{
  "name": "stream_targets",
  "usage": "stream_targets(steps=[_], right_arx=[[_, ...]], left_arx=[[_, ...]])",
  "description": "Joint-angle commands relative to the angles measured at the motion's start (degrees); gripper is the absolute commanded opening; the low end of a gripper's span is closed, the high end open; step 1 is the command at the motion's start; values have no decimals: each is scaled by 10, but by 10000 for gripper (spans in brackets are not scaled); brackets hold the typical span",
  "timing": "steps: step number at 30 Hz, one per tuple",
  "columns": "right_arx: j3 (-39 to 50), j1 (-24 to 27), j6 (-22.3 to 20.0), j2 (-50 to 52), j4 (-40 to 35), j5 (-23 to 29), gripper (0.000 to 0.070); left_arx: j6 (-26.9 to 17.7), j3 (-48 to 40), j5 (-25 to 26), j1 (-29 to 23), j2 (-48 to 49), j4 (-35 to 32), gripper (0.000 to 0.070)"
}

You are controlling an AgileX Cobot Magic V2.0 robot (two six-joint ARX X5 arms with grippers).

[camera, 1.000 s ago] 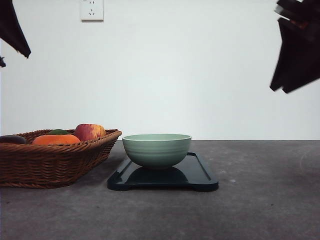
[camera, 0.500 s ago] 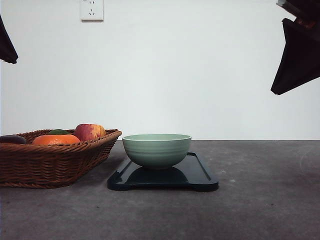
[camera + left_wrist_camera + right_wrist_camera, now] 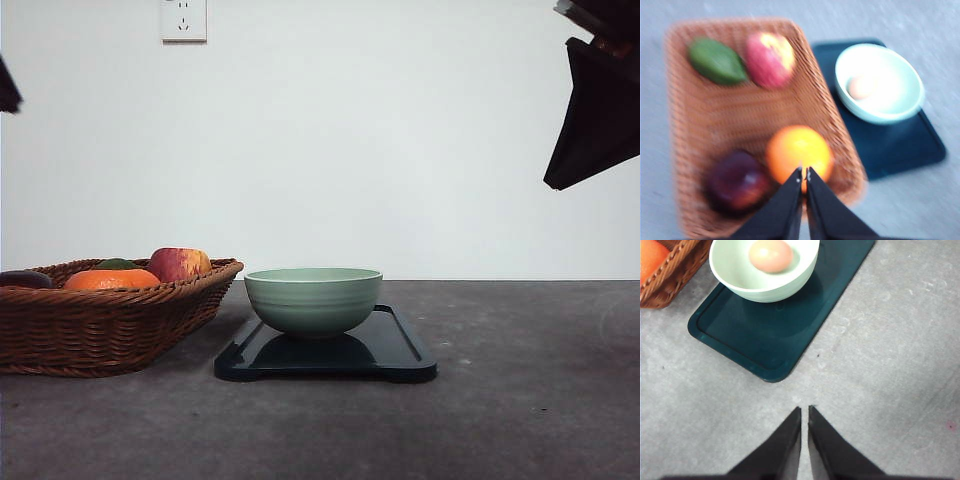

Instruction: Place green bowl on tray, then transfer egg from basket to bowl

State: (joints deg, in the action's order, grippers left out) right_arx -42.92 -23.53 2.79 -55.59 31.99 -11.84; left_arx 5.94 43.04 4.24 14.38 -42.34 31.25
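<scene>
Gray, rough counter (image 3: pixel 520 400) runs back to a plain white wall (image 3: pixel 400 150). On it lies the flat, shiny dark tray (image 3: pixel 400 352) with round corners, and the smooth green bowl (image 3: pixel 313 298) sits on it. A pale, round egg (image 3: pixel 771 255) rests inside the bowl. Beside the tray stands the brown woven basket (image 3: pixel 100 325), holding an orange (image 3: pixel 799 152), an apple (image 3: pixel 770 59) and other fruit.

Left pincer (image 3: pixel 804 174) hangs above the basket, clenched and empty. Right pincer (image 3: pixel 804 412) is clenched too, holding nothing, above bare counter near the tray's corner.
</scene>
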Motion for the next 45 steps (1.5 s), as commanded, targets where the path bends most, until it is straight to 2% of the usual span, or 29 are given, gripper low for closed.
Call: stream_targets(steps=[1,6,10,12,18,25,45], right_arx=[[-3,-3,2,-4,-4,-1,15],[-3,-3,2,-4,-4,-1,15],[-3,-3,2,-4,-4,-1,15],[-3,-2,2,-4,-5,-1,15],[-3,-2,2,-4,-5,-1,15],[-3,-2,2,-4,-5,-1,15],[-3,-2,2,-4,-7,-1,15]], left_arx=[[-18,-24,-2,-23,21,-25,0],[-21,-141,-2,-97,128,-126,0],[-25,-246,-2,-124,224,-185,0],[-24,-295,-2,-126,268,-204,0],[-30,-379,-3,-127,359,-206,0],[-34,-422,-14,-134,421,-205,0],[-34,-423,-15,-133,422,-206,0]])
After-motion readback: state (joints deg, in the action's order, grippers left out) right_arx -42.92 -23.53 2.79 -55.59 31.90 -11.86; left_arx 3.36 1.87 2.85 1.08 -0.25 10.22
